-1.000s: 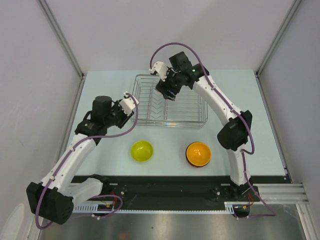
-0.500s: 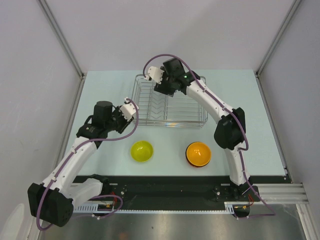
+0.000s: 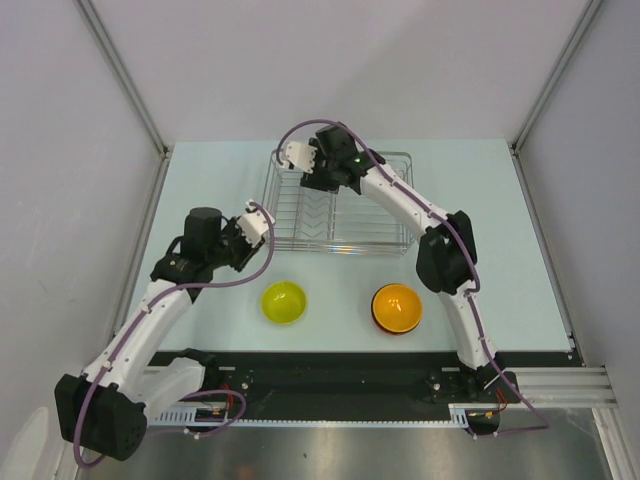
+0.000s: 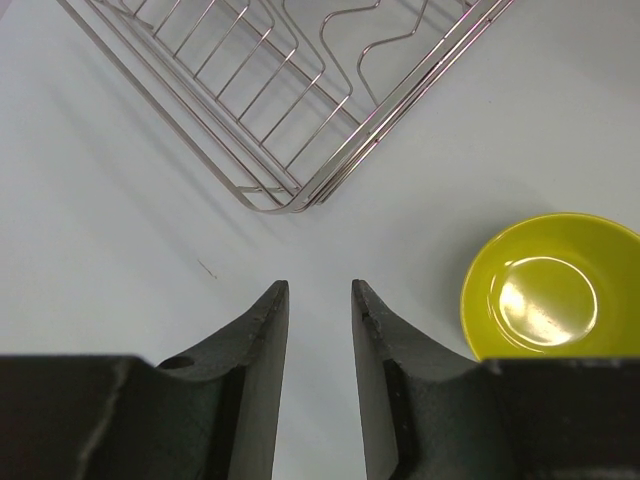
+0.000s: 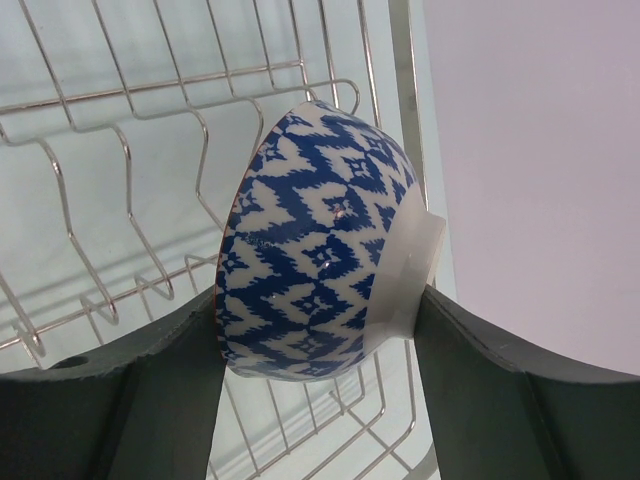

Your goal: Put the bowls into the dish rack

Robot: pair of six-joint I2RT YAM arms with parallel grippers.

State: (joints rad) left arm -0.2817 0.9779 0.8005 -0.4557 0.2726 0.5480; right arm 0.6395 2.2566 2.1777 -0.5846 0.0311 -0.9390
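My right gripper (image 3: 315, 178) is shut on the white bowl with the blue pattern (image 5: 320, 260), held on edge above the far left part of the silver wire dish rack (image 3: 345, 215); rack bars (image 5: 150, 200) show under it. My left gripper (image 3: 256, 233) is open and empty over the table (image 4: 320, 292), just in front of the rack's near left corner (image 4: 290, 195). The lime-yellow bowl (image 3: 283, 301) sits upright in front of the rack and shows in the left wrist view (image 4: 550, 285). The orange bowl (image 3: 397, 306) sits to its right, with a dark red rim under it.
The pale table (image 3: 520, 260) is walled by grey panels left, right and behind. A black rail (image 3: 330, 370) with the arm bases runs along the near edge.
My right gripper has carried the blue-patterned bowl leftward and farther back over the rack. My left gripper has come down slightly near the rack corner.
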